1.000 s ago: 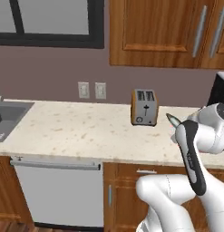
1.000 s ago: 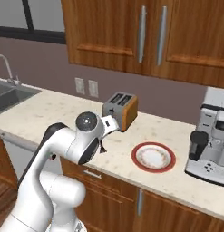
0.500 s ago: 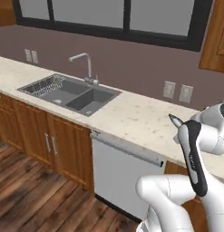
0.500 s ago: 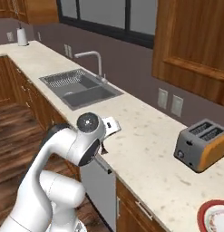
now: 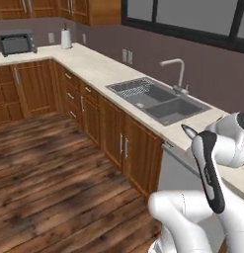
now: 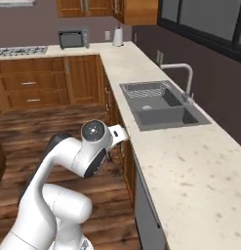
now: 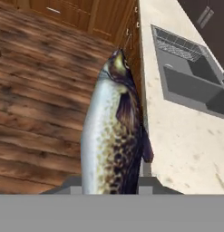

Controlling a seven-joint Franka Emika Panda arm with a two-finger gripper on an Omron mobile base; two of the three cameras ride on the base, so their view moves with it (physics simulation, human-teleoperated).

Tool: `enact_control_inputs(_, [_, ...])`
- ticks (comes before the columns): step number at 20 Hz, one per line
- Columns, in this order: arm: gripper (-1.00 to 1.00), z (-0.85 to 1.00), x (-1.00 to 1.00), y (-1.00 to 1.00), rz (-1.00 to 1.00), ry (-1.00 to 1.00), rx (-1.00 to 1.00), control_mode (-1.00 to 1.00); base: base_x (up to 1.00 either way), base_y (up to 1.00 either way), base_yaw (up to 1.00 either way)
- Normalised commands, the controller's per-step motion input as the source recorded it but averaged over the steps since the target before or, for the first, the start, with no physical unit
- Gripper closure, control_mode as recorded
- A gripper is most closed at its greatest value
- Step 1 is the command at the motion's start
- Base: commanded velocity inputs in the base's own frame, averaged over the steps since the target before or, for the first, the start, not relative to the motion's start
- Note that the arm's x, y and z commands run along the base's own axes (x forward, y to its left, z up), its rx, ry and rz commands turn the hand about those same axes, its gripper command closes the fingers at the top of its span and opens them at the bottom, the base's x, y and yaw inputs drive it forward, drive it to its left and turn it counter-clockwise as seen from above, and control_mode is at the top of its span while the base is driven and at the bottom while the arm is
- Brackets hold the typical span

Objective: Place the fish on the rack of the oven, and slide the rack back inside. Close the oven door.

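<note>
In the middle of the hand view, my gripper (image 7: 109, 192) is clenched on the slender silver-grey speckled fish (image 7: 113, 136), which I fear may slip out if the base turns sharply.

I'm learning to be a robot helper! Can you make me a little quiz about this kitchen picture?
1. True or false: the gripper is shut on the fish.
2. What lies set into the counter below the faucet? A) a stove B) a sink C) a plate
3. Fill in: the floor is made of dark ____ planks.

Key: 1 true. 2 B, the sink. 3 wood.
</note>
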Motion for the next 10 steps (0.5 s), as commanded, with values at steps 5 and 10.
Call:
enact_control_inputs(5, [1.00, 0.00, 0.00, 0.00, 0.00, 0.00, 0.00, 1.00, 0.18, 0.32, 0.63])
enact_control_inputs(10, [1.00, 0.00, 0.00, 0.00, 0.00, 0.00, 0.00, 1.00, 0.27, 0.46, 0.64])
